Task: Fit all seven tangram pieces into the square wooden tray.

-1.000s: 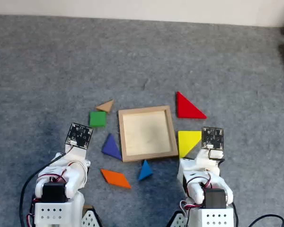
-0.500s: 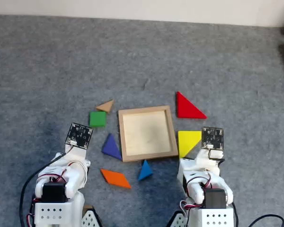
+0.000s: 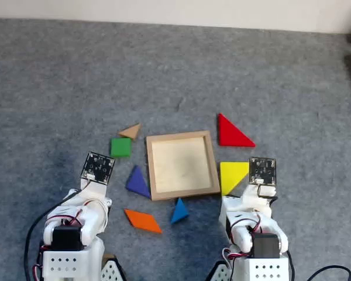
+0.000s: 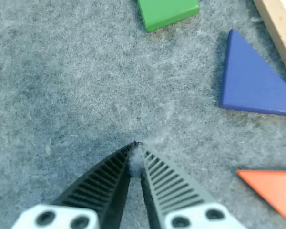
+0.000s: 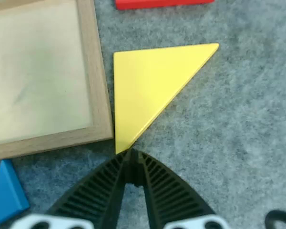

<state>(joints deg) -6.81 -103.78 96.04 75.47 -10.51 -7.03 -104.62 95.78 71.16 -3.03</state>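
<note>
So the square wooden tray (image 3: 178, 136) sits pretty much dead centre of the high view, flat on the grey felt-ish tabletop (image 3: 269, 76). There's nothing in it, just bare wood inside the rim, so I'd say the job hasn't really started. All seven pieces lie loose around it: red triangle (image 3: 231, 133) off its upper right corner, yellow triangle (image 3: 230, 174) just beside its right rim, small tan triangle (image 3: 130, 130) and green square (image 3: 120, 147) to its upper left, dark blue triangle (image 3: 138, 182) close to its left rim, and the orange parallelogram (image 3: 143, 220) plus a small light blue triangle (image 3: 179, 211) below it. My guess is they're spread round like that so both sides of the rig get a share within reach. The left tool (image 4: 136, 148) is closed tip to tip with nothing in it, pointing at bare tabletop with the dark blue triangle and green square nearby. The right tool (image 5: 131, 155) is likewise pinched closed and empty, its tip right at the sharp corner of the yellow triangle; touching or just short, can't tell. Looks to me like that one's the first candidate for a pick.
</note>
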